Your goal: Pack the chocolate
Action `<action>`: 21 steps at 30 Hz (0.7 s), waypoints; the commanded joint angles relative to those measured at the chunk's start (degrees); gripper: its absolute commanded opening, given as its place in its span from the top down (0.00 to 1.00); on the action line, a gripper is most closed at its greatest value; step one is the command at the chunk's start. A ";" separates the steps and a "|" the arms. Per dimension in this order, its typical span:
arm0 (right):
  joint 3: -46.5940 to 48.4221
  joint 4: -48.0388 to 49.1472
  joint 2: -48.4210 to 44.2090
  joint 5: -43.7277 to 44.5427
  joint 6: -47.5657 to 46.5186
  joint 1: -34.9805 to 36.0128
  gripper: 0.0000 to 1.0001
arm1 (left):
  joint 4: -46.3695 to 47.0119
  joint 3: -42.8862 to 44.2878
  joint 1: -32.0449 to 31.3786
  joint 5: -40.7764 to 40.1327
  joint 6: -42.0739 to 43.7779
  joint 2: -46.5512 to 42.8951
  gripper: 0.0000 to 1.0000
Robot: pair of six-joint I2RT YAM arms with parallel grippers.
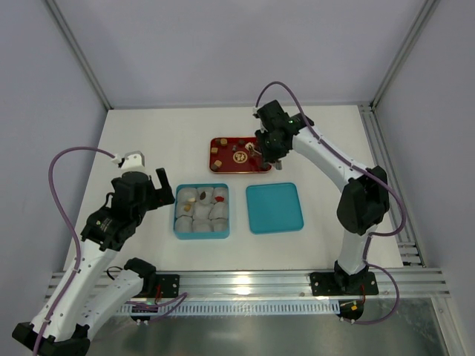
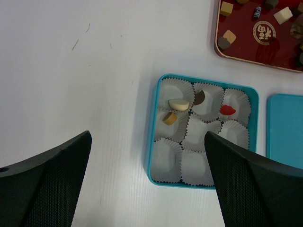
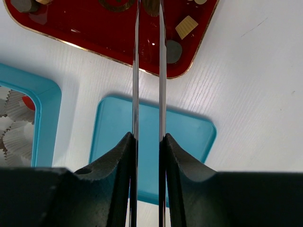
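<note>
The chocolate (image 2: 227, 38) lies mostly on the red tray (image 2: 246, 47) at the far side of the bench (image 1: 148, 141): tan, cream and dark bits are scattered around a gold emblem (image 2: 264, 32). A few pieces already sit in the teal box (image 1: 202, 235), which stands near the tray on its near side and is lined with nine crinkled paper cups (image 2: 196, 132) in three rows of three. In the row nearest the tray, a cream-white piece (image 2: 178, 104) fills one end cup, a dark and tan piece (image 2: 200, 97) the middle one, and a red piece (image 2: 228, 109) the other end cup. A tan piece (image 2: 169, 117) rests next to the cream one in the second row. The teal lid (image 1: 274, 208) lies flat just beside the box, apart from it. The left hand (image 2: 147, 136) hangs above the bench at the box's left edge, its fingers spread wide and holding nothing. The right hand (image 3: 148, 5) reaches over the tray with its long thin fingers (image 3: 136, 71) drawn almost together, a narrow slit between them. Something brown shows at their tips, but the frame edge cuts it off, so I cannot tell whether it is pinched.
</note>
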 commanded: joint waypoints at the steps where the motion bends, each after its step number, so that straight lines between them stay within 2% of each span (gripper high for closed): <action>1: 1.15 0.17 -6.20 -0.63 1.12 1.25 0.71 | 1.19 0.39 -0.14 -0.70 -0.58 -0.24 0.00; 9: -1.48 -0.09 -11.48 -0.80 2.96 6.08 0.72 | 1.11 0.48 -0.14 -0.70 -0.67 -0.32 0.00; 21: -4.03 -1.15 -15.35 -0.27 8.06 21.20 0.72 | 0.93 0.39 -0.14 -0.87 -0.58 -0.68 0.00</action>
